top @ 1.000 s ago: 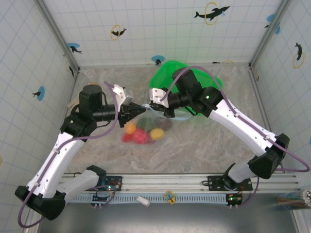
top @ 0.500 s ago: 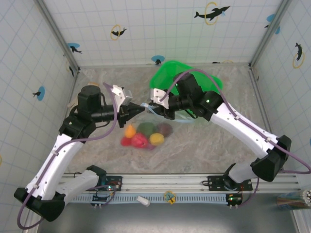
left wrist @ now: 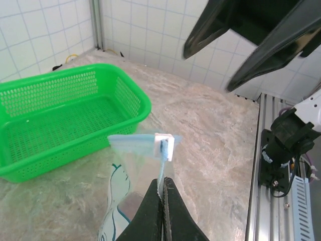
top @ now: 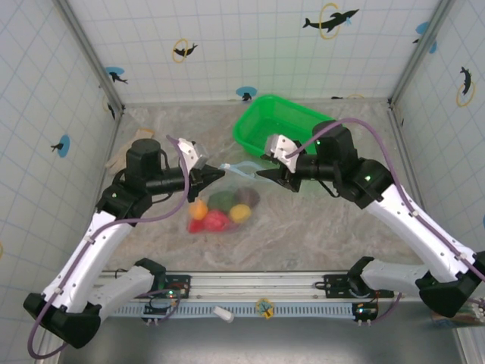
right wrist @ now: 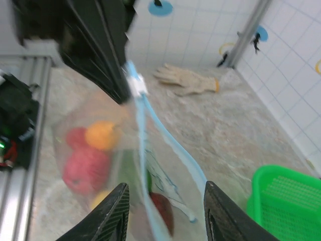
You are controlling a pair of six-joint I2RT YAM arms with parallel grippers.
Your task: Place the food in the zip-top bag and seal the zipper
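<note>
My left jaws are clenching an end of the thin light-blue zipper strip (left wrist: 133,141) on the clear, blue-printed plastic zip-top bag (top: 235,182) over the bench (top: 326,227), my right jaws are hanging released nearby, and the small coloured toy food (top: 217,220) is sitting inside, with sealing seemingly left to do.

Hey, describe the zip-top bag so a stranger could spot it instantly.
Find the green basket at the back. Just nearer, pinched by the left gripper, is the zip-top bag: clear plastic, blue top strip, coloured toy food inside.
</note>
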